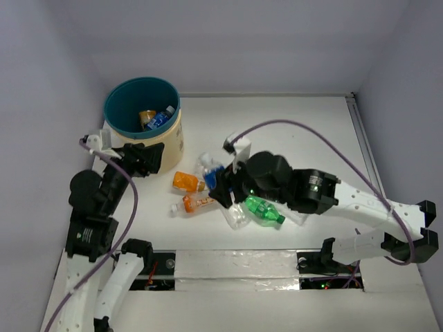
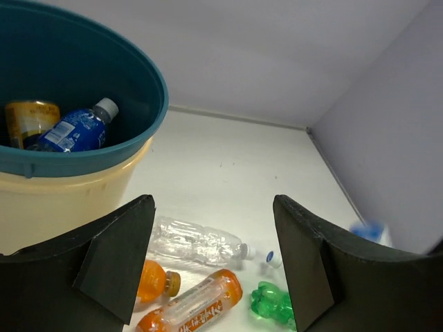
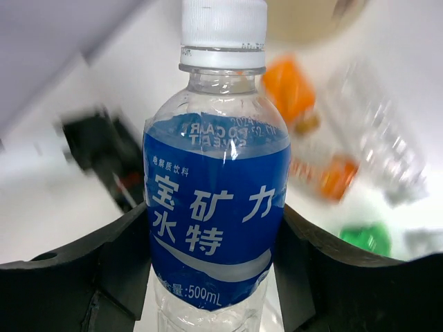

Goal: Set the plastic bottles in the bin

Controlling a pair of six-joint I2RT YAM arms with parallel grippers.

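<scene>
The bin (image 1: pixel 176 135) stands at the back left, teal inside and cream outside, and shows in the left wrist view (image 2: pixel 156 104). A blue-label bottle (image 1: pixel 160 120) lies in it beside a yellow-orange container (image 1: pixel 147 115). My left gripper (image 1: pixel 148 158) is open and empty beside the bin's front wall. My right gripper (image 1: pixel 220 185) is shut on a second blue-label bottle (image 3: pixel 214 207) over the pile. On the table lie two orange bottles (image 1: pixel 185 181) (image 1: pixel 197 203), a clear bottle (image 1: pixel 236 216) and a green bottle (image 1: pixel 264 211).
White walls close the table at the back and on both sides. A purple cable (image 1: pixel 311 135) arcs over the right arm. In the left wrist view another clear bottle (image 2: pixel 197 243) lies beyond the orange ones (image 2: pixel 190 304), with a green one (image 2: pixel 273 304) beside them.
</scene>
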